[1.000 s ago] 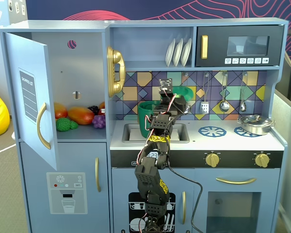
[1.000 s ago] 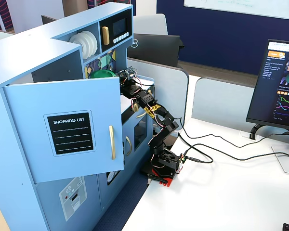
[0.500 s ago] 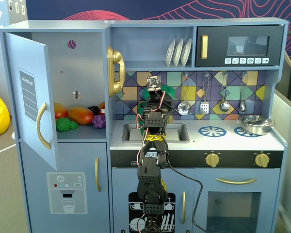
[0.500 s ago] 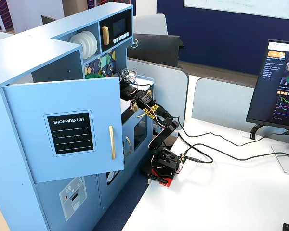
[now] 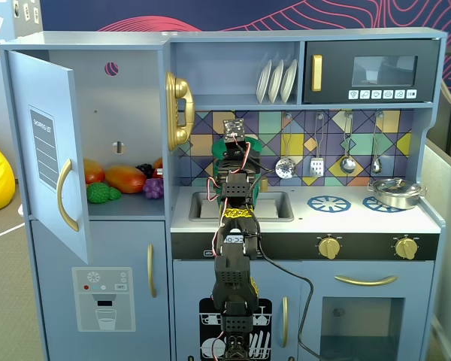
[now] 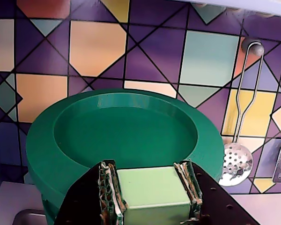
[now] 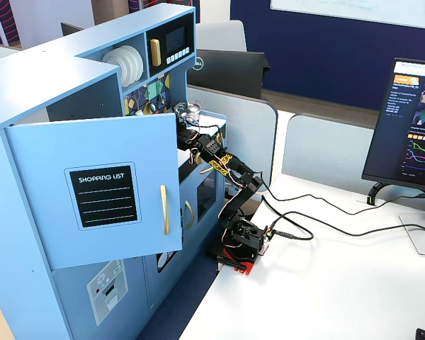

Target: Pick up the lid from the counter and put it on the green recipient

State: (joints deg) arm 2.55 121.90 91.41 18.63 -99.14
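In the wrist view my gripper (image 6: 151,172) is shut on the light-green square knob (image 6: 152,190) of the round green lid (image 6: 126,126). The lid lies level, and the dark-green wall of the green recipient (image 6: 50,210) shows just under its left edge. I cannot tell whether lid and pot touch. In a fixed view the lid (image 5: 218,150) and pot (image 5: 219,170) stand at the sink, mostly hidden by my arm (image 5: 237,195).
The grey sink (image 5: 274,204) lies under my arm. A blue burner print (image 5: 328,202) and the silver pan (image 5: 395,192) are to the right. Utensils hang on the tiled wall, a skimmer (image 6: 235,164) close by the lid. The fridge door (image 5: 49,150) stands open at the left.
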